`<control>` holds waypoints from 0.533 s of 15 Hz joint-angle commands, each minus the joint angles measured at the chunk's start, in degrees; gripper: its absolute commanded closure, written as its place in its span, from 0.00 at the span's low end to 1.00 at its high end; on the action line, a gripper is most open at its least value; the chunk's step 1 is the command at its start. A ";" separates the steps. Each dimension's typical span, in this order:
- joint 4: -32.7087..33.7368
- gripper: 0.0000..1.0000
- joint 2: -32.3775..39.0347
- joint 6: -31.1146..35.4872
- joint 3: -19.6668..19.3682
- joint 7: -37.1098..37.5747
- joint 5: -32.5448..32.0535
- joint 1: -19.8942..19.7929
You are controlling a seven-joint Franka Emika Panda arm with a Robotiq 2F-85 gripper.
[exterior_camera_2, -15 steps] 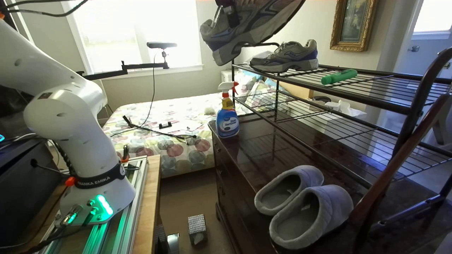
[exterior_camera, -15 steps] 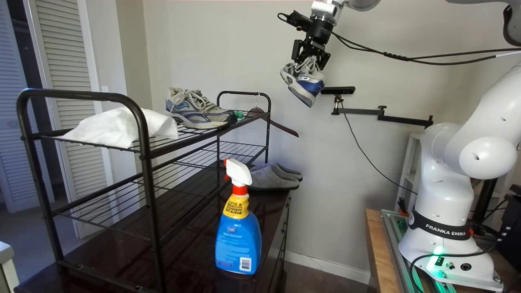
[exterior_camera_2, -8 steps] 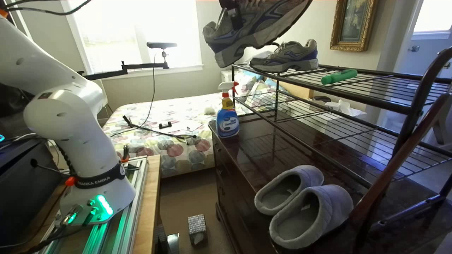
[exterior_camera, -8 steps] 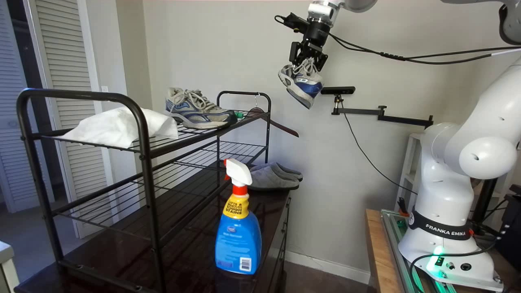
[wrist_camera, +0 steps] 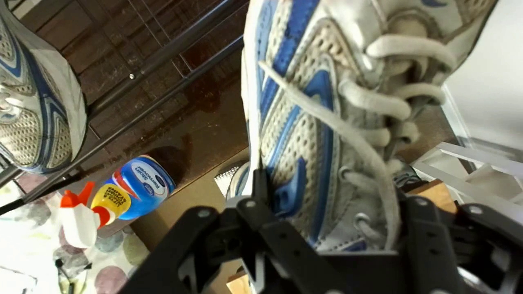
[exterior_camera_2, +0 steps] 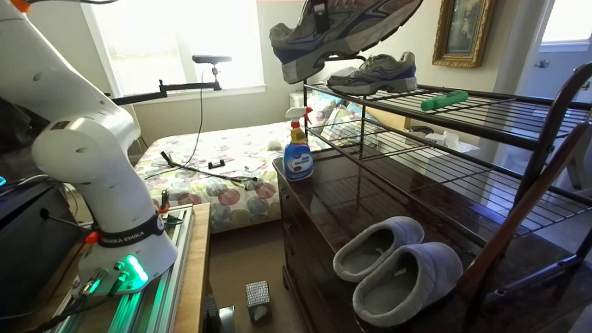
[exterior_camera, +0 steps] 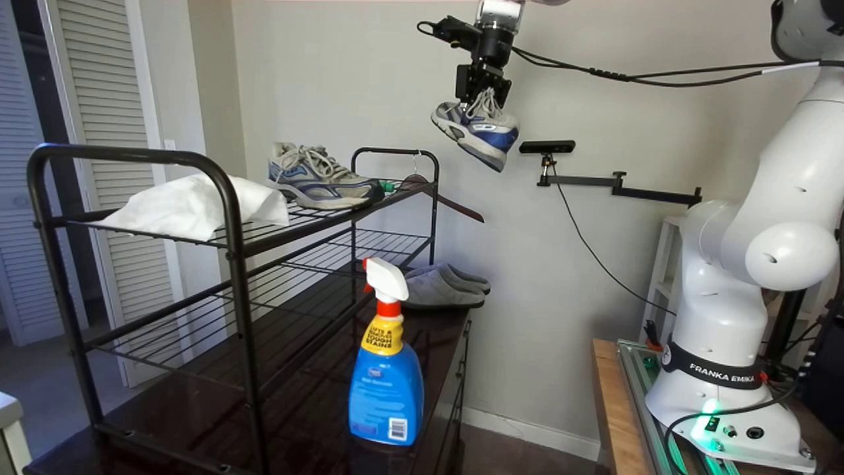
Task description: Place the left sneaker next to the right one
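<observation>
The held sneaker point(exterior_camera: 476, 132) hangs tilted from the claw point(exterior_camera: 483, 99), which is closed onto its sides, though contact on one side is hard to see. Lower than the claw, the second sneaker point(exterior_camera: 323, 182) rests atop the rack point(exterior_camera: 245, 330); farther down stands the spray bottle point(exterior_camera: 386, 389).

"What's between the held shoe point(exterior_camera: 481, 136) and the shelf shoe point(exterior_camera: 316, 177)?"
"Open air."
"And the drawer edge of the dresser point(exterior_camera_2: 330, 199)?"
"Spray bottle point(exterior_camera_2: 298, 162) near the corner by the bed point(exterior_camera_2: 222, 143), slippers point(exterior_camera_2: 430, 273) toward the other corner, bare wood between."
"Top shelf point(exterior_camera_2: 497, 111)?"
"Cloth point(exterior_camera: 184, 204) and green tube point(exterior_camera_2: 444, 100) flank that shoe; metal hoops point(exterior_camera: 119, 154) bar both ends."
</observation>
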 commanded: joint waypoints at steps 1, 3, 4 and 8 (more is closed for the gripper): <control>7.11 0.63 4.77 -3.41 -2.86 -0.29 -1.77 7.65; 9.61 0.63 7.57 -0.14 1.13 -3.14 2.61 2.41; 10.49 0.63 8.30 0.92 1.10 -2.54 4.03 2.53; 8.57 0.38 7.69 1.46 2.69 -0.43 4.37 1.14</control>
